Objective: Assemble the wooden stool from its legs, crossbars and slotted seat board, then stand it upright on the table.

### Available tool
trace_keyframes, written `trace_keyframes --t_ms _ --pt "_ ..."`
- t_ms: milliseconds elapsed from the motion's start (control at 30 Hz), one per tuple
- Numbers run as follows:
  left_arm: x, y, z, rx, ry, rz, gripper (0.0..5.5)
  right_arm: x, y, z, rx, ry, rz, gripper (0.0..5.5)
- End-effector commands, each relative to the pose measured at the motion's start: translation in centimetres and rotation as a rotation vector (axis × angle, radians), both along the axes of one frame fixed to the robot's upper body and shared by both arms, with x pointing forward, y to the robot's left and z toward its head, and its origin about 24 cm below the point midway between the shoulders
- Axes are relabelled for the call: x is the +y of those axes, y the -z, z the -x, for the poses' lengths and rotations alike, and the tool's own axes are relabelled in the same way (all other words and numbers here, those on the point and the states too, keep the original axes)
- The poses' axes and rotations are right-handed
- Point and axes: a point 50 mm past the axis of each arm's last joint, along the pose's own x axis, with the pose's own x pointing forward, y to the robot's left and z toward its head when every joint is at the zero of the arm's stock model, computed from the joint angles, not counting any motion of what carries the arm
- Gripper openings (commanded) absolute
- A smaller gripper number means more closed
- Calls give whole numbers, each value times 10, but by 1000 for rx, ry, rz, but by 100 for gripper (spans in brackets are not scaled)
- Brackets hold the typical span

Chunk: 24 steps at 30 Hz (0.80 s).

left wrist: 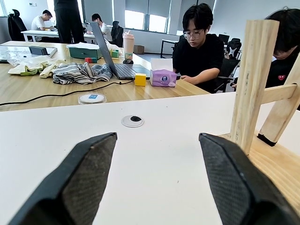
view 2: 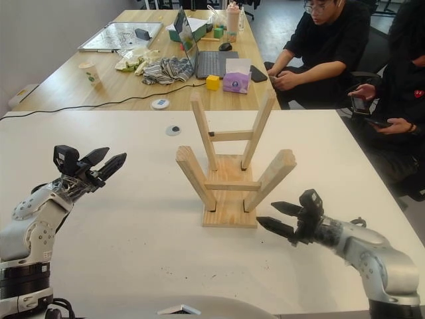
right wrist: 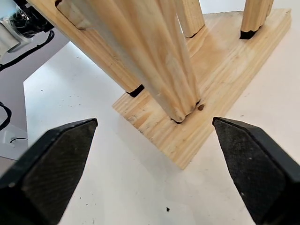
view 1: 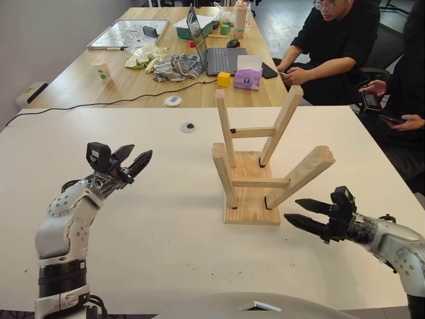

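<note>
The wooden stool (view 1: 255,159) stands upside down in the middle of the white table (view 1: 166,219). Its seat board (view 1: 251,211) lies flat, and four legs (view 1: 226,126) point up, joined by crossbars (view 1: 254,132). My left gripper (view 1: 142,150) hangs open above the table, well to the left of the stool, fingers pointing toward it. My right gripper (view 1: 291,209) is open and low, just off the seat board's front right corner. In the right wrist view the nearest leg (right wrist: 159,61) and the board's corner (right wrist: 187,140) lie between the open fingers (right wrist: 56,159), untouched.
A small round disc (view 1: 188,127) lies on the white table behind the stool. A black cable (view 1: 99,103) runs along the seam to a wooden table (view 1: 80,83) holding a laptop (view 1: 212,53), cloth, a cup and small boxes. Bare white tabletop spreads between the arms.
</note>
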Motion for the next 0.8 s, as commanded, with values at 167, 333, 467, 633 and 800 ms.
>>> trace_keyframes --t_ms 167,333,467,633,800 --pt "-4 -4 -5 -6 14 -2 322 35 17 -8 -11 183 -52 458" --pt "-5 -4 -8 -6 17 -10 325 39 19 -14 -67 305 -34 364" --pt "-6 -5 -10 -10 21 -16 325 37 18 -19 -146 372 -14 300" --pt "-5 -7 -19 -16 32 -40 325 46 23 -25 -227 235 -98 223" --pt "7 -12 -38 -20 23 -49 325 63 39 -41 -281 -216 -119 178"
